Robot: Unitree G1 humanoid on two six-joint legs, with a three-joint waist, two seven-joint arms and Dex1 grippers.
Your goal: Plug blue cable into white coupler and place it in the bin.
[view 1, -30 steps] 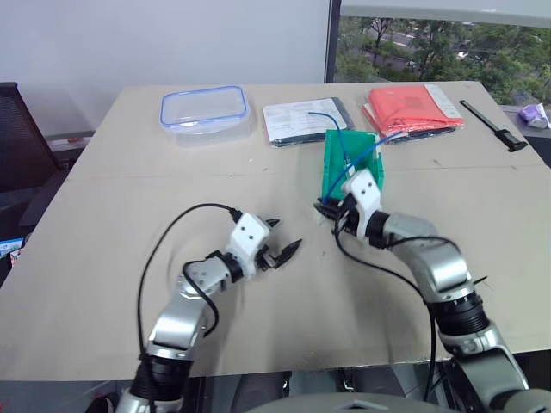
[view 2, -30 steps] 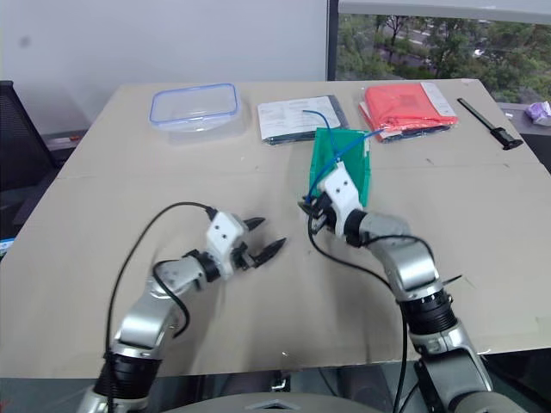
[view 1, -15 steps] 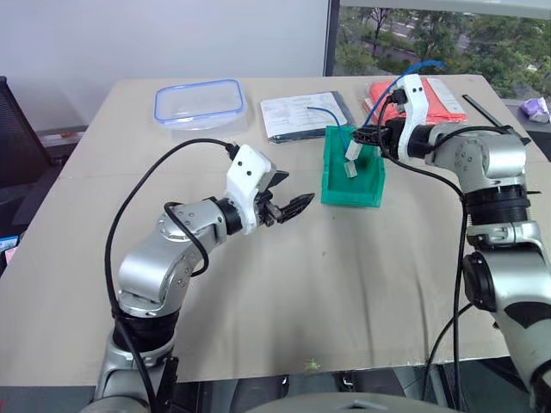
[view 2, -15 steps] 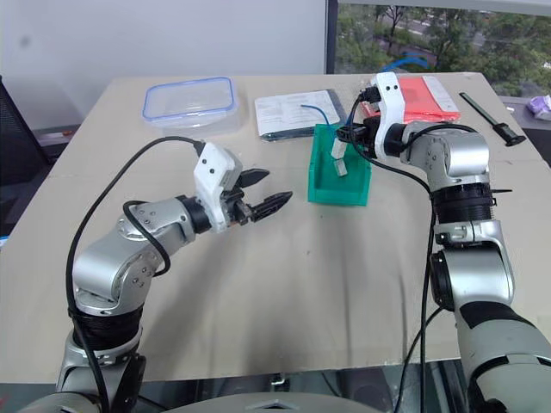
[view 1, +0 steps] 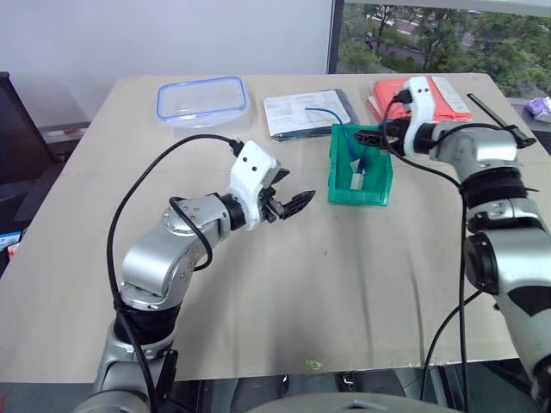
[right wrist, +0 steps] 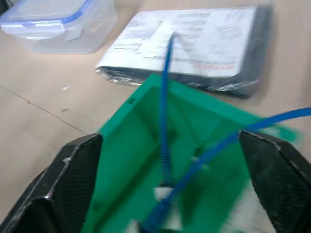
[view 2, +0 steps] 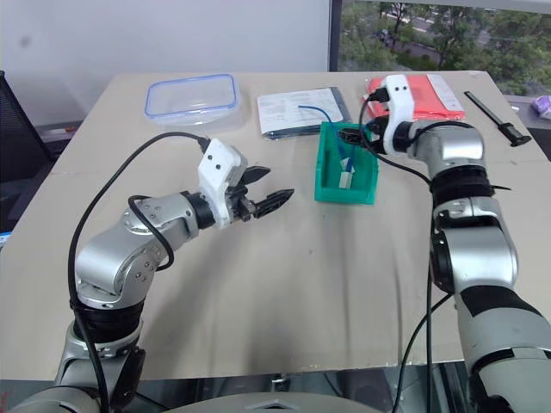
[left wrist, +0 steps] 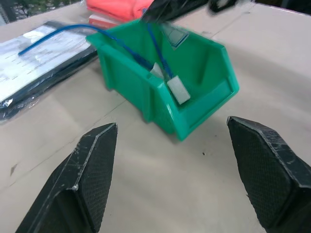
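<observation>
On table (view 1: 258, 284), green bin (view 1: 372, 193) holds blue cable (left wrist: 160, 58) running rim-to-floor; both end effectors spread, empty.

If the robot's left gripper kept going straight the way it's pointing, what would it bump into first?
Most likely the bin. The left gripper, jaws open, points across bare table toward the bin's near side, with nothing between them. The white coupler and blue cable lie inside, behind that wall. Its height is hard to judge.

Clear box (view 1: 202, 99), papers (view 1: 308, 114), perhaps red folder (view 1: 400, 91).
</observation>
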